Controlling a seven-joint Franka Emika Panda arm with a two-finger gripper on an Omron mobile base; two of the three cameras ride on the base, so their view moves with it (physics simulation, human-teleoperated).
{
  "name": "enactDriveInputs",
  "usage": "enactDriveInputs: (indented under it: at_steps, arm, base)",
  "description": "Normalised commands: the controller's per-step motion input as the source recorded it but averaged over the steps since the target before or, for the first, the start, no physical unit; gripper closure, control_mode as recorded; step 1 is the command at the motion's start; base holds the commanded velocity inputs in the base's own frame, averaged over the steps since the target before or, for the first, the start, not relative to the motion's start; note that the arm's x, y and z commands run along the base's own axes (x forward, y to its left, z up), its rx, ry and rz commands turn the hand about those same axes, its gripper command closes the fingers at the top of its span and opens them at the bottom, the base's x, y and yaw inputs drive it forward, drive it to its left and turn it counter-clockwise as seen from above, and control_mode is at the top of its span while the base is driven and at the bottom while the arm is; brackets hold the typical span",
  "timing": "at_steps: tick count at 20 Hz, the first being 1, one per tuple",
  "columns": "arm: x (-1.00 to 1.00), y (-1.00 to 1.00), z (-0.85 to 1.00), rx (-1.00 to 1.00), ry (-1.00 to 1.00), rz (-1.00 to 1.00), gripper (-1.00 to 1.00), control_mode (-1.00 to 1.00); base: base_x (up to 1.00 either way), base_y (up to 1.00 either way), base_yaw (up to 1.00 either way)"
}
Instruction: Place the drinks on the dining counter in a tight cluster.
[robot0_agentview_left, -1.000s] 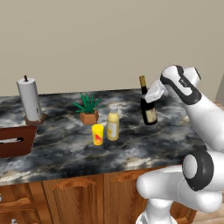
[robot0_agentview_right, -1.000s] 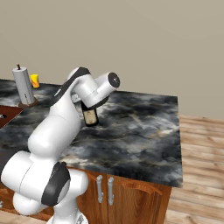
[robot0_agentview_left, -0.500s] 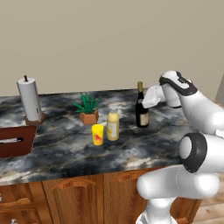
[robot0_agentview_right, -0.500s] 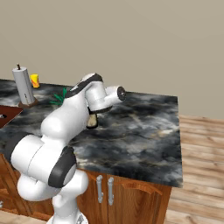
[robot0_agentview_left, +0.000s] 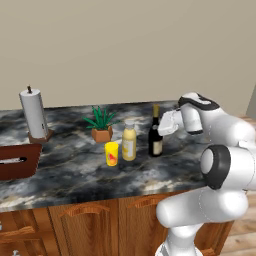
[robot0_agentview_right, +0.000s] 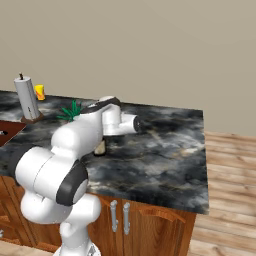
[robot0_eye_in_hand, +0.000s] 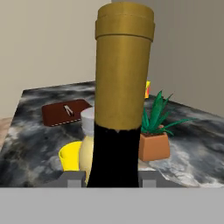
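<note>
While the arm reaches across from the right, the gripper (robot0_agentview_left: 165, 125) is closed on the wine bottle (robot0_agentview_left: 155, 134), taking it low on the neck near the shoulder, with the yellow-capped neck standing between the fingers in the hand view. The bottle stands upright on the dining counter (robot0_agentview_left: 75, 175), or very close above it; whether its base touches the stone cannot be told from these views. Just to its left stands the juice bottle (robot0_agentview_left: 129, 142), and just beside that a small yellow cup (robot0_agentview_left: 111, 153), with a potted plant (robot0_agentview_left: 101, 125) behind them. A paper towel roll (robot0_agentview_left: 34, 114) and a brown cutting board (robot0_agentview_left: 17, 161) sit well apart at the counter's left end.

The wine bottle is judged to be the heaviest of the drinks: tall, rigid, glass-like and smooth, so it can slip or pivot in a two-finger grip. A hold on the body below the shoulder looks sounder than one on the narrow neck, since the weight hangs low and a tall bottle tips easily when set down crooked. The juice bottle appears lighter and squatter, and its straight body offers a simple side grip. With neighbours this near, the fingers need room to open without knocking the juice bottle.
</note>
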Motion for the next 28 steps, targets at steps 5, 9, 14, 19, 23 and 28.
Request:
enactDriveInputs:
  at_steps: [5, 9, 14, 19, 23, 28]
  arm:
    - [0.0, 0.24, -0.29, 0.0, -0.06, 0.0, 1.0, -1.0]
    - [0.0, 0.0, -0.18, 0.0, -0.08, 0.0, 1.0, -1.0]
    - [0.21, -0.14, -0.05, 0.0, -0.03, 0.0, 1.0, -1.0]
    - [0.4, -0.32, 0.0, 0.0, 0.0, 0.0, 1.0, -1.0]
    - [0.33, -0.27, 0.0, 0.0, 0.02, 0.0, 1.0, -1.0]
    - [0.18, -0.12, -0.04, 0.0, 0.0, 0.0, 1.0, -1.0]
  base:
    - [0.0, 0.0, 0.0]
    - [0.0, 0.0, 0.0]
    - [0.0, 0.0, 0.0]
    - [0.0, 0.0, 0.0]
    - [0.0, 0.0, 0.0]
    - [0.0, 0.0, 0.0]
